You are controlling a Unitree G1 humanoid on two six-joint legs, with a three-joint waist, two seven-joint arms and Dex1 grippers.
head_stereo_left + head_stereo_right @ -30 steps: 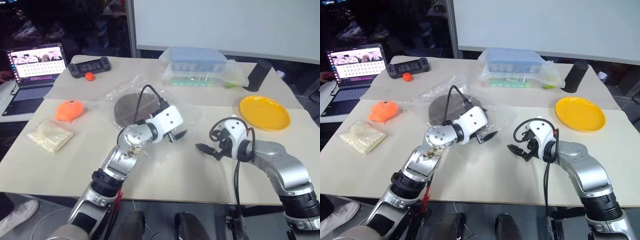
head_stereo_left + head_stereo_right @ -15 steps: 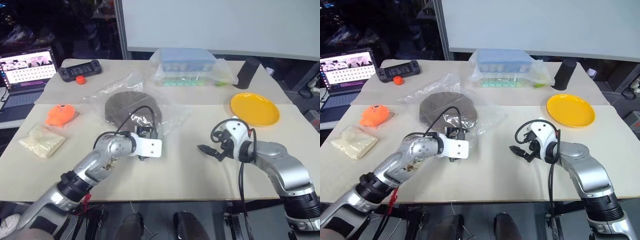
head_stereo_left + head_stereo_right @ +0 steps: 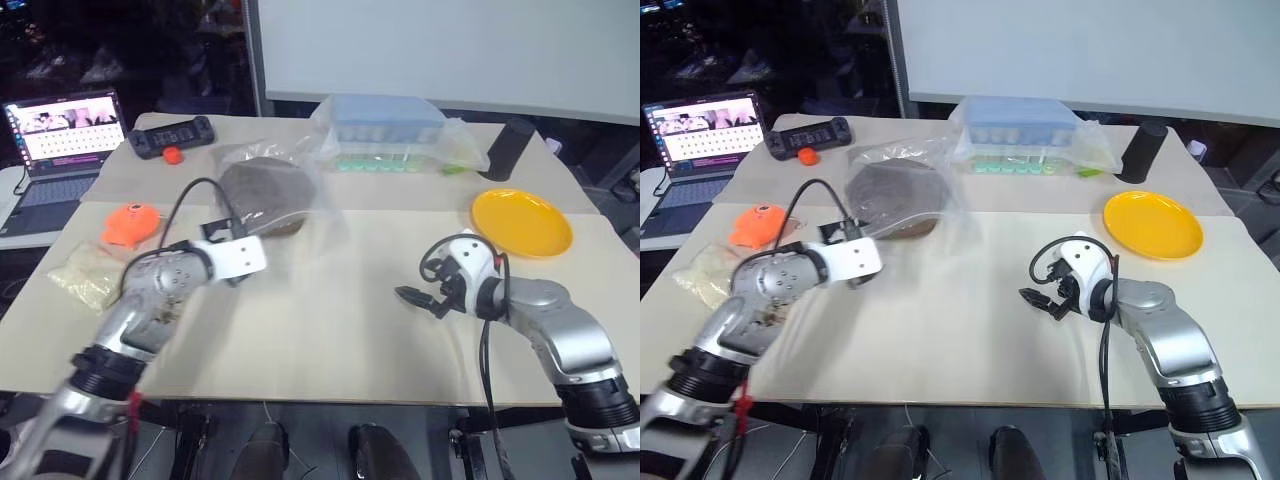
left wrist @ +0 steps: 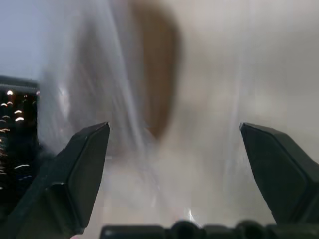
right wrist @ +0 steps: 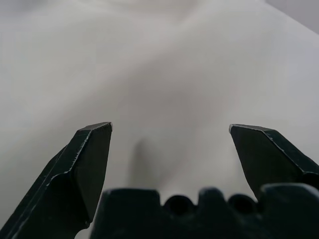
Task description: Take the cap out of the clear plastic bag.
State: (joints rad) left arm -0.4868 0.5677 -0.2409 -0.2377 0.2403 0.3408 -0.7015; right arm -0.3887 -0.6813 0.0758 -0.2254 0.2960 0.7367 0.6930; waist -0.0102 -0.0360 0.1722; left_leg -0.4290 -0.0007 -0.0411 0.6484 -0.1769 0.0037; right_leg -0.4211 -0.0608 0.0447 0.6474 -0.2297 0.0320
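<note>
Crinkly clear plastic bag [image 3: 902, 192] on the table encloses the dark brown fabric cap [image 3: 890, 190], while both the left gripper [image 4: 174, 149] and the right gripper [image 5: 169, 149] gape wide, holding nothing.

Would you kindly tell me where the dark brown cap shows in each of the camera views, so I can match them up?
Left eye view: the cap, inside the clear plastic bag, left of centre, upper half.
Right eye view: the cap, again left of centre, upper half.
Left wrist view: a blurred brown patch behind plastic, upper middle.
Right wrist view: bare table.
Shared landmark: the yellow plate, in both eye views.
</note>
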